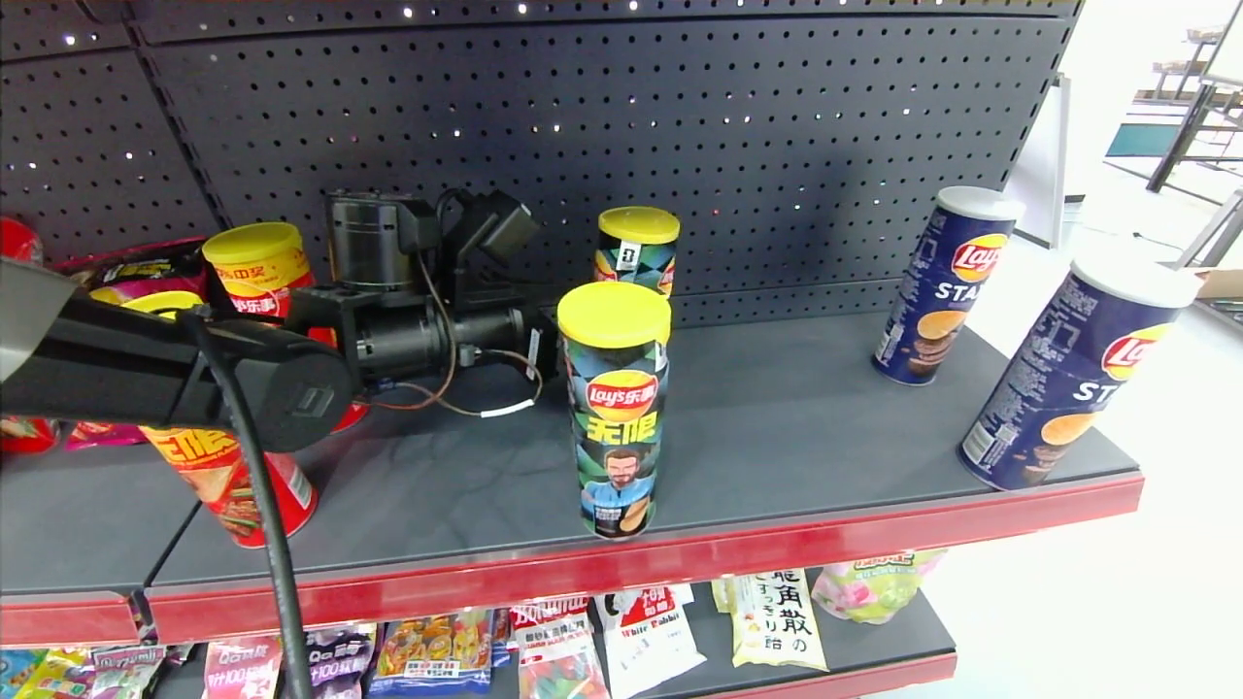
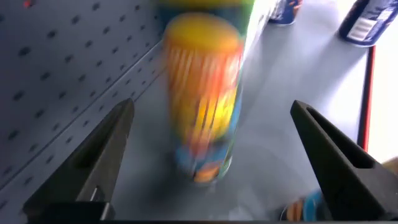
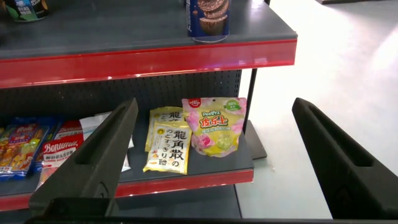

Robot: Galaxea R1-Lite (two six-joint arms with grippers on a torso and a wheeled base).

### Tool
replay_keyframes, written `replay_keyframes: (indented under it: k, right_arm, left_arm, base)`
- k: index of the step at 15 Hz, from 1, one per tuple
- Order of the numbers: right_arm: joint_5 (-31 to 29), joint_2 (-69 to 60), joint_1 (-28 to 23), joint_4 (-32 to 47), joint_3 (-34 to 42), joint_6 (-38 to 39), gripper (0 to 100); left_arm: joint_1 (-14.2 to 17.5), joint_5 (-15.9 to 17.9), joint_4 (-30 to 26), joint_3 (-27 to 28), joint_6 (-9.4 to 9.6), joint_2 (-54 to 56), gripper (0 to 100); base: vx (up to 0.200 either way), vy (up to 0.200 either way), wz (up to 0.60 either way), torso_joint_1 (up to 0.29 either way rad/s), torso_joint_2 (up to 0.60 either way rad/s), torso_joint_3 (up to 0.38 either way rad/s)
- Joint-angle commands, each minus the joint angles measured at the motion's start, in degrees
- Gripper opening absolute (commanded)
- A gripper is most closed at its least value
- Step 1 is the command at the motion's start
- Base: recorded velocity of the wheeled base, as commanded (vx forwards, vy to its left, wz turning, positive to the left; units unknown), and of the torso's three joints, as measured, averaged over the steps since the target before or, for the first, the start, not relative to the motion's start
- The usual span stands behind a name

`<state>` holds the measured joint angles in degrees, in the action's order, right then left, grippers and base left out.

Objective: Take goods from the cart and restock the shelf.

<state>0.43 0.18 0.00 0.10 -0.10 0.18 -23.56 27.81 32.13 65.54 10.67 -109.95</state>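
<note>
Yellow-lidded and printed in green and black, the rear can (image 1: 636,250) stands upright on the grey shelf (image 1: 777,427), far back and close to the dark pegboard (image 1: 777,126). The left gripper (image 2: 212,107) is level with it. Its fingers (image 2: 112,149) are spread wide to either side and touch nothing, and the can looks blurred from the wrist. A matching front can (image 1: 614,408) stands nearer, just behind the shelf's red lip (image 1: 680,558), and it hides the gripper's tips from where I stand. The left arm (image 1: 146,374) comes in low over the shelf from the left.

Left of the arm are two red cans with yellow lids: one far back (image 1: 257,267) and one near the edge (image 1: 228,476), partly behind the arm. Well off to the right stand two blue cans with white lids, one farther back (image 1: 942,286) and one at the near right corner (image 1: 1078,374).

The right gripper (image 3: 214,106) hangs lower, out in front of the shelving, with its fingers (image 3: 106,155) wide apart and nothing between them. Beyond it, on the lower shelf (image 3: 186,180), lie a pink-and-green bag (image 3: 214,124) and a yellow packet (image 3: 169,146) side by side, with more snack bags to their left.
</note>
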Motion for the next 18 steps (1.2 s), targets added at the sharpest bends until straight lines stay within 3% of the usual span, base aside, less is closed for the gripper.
replay_keyframes:
  k: [1,6,18]
  right_arm:
    - [0.0,0.0,0.0,0.0,0.0,0.0,100]
    - [0.0,0.0,0.1,0.0,0.0,0.0,100]
    - [0.0,0.0,0.1,0.0,0.0,0.0,100]
  left_arm:
    - [1.4,-0.1,0.0,-2.5,0.06,2.6,100]
    - [3.4,-0.2,0.1,-5.2,0.06,4.9,100]
    - [4.1,-0.1,0.2,-20.1,0.14,22.9,100]
  base:
    - [0.000,0.000,0.00,0.000,0.00,0.000]
    - [0.000,0.000,0.00,0.000,0.00,0.000]
    - [0.000,0.000,0.00,0.000,0.00,0.000]
